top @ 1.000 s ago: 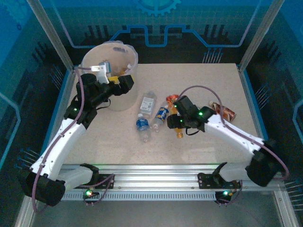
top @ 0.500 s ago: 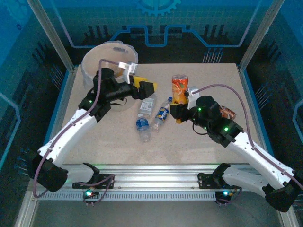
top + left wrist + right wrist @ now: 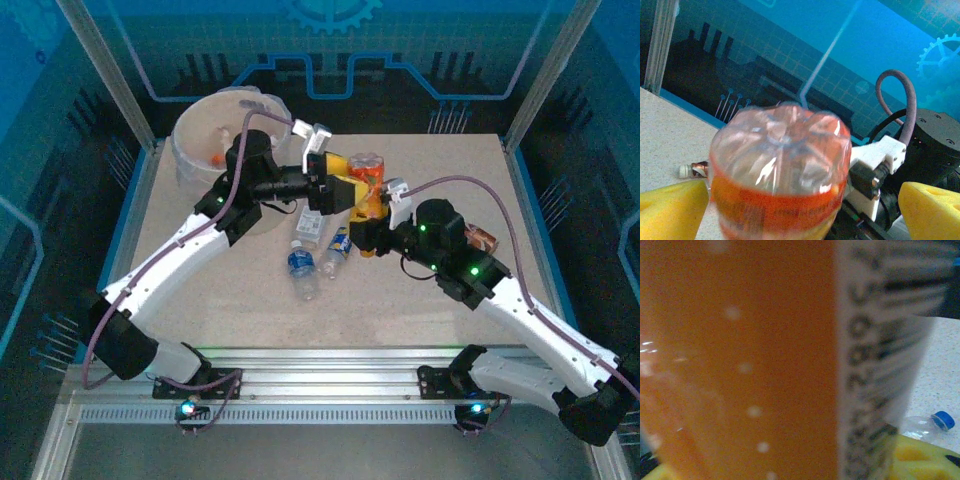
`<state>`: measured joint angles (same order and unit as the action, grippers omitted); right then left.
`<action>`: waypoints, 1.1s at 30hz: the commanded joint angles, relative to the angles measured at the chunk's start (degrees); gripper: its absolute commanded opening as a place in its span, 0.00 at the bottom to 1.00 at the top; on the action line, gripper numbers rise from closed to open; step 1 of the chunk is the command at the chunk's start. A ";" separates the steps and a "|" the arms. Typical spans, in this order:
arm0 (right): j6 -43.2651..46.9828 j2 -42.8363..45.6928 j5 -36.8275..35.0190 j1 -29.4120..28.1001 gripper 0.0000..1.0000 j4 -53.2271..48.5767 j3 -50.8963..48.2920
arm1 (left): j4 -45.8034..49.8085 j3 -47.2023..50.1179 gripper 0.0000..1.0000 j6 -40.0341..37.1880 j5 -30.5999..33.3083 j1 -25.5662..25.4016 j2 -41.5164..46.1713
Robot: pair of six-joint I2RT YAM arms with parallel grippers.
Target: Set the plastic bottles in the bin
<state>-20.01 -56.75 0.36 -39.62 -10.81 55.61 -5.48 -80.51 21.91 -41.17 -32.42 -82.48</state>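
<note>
the orange bottle (image 3: 369,178) stands upside down, clamped low in your right gripper (image 3: 374,238). your left gripper (image 3: 347,190) straddles its upper end, jaws wide, nearer the bin (image 3: 186,150).

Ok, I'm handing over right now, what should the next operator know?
Right fingers shut on the orange bottle, held above mid-table. Left fingers open on either side of it. Bin at far left has something orange inside. On the table: three clear bottles, plus a brown one at right. Probably next: left takes the orange bottle to the bin, then the other four.
</note>
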 commanded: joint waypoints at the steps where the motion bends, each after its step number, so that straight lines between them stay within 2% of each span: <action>1: 1.29 -0.77 2.70 -0.92 0.51 2.81 2.65 | -2.25 -1.85 0.99 -1.03 -2.54 -0.47 -0.72; 5: 1.37 -1.67 3.49 -0.91 0.51 3.25 3.35 | -1.49 -2.19 0.98 -0.71 -2.93 -0.50 -1.38; 10: 1.38 -2.13 4.23 -0.99 0.52 3.59 3.77 | -0.31 -2.21 0.81 -0.50 -3.00 -0.47 -1.69; 16: 1.20 -2.04 4.08 -0.95 0.55 3.52 3.48 | -1.22 -1.35 0.53 -0.08 -2.95 -0.44 -1.20; 19: 1.12 -2.05 3.86 -0.99 0.59 3.34 3.32 | -2.40 -0.93 0.49 0.52 -2.77 -0.28 -1.12; 23: 1.07 -1.96 2.83 -0.95 0.72 2.28 3.45 | -2.83 -0.49 0.48 0.43 -1.69 0.01 -0.82; 28: 1.27 -1.45 -0.06 -0.94 0.97 -0.93 3.63 | -3.77 1.20 0.42 -0.78 2.85 2.42 1.42; 29: 1.38 -1.27 -0.58 -0.91 1.00 -1.41 3.65 | -3.35 1.23 0.40 -1.26 3.93 3.18 1.97; 33: 1.47 -0.22 -3.50 -0.76 1.00 -3.36 3.63 | 0.45 0.77 0.39 -5.04 8.81 6.87 4.42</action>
<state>-18.98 -58.63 0.08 -39.86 -12.16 57.71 -5.93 -79.53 20.56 -37.04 -27.92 -81.95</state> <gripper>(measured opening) 0.996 0.484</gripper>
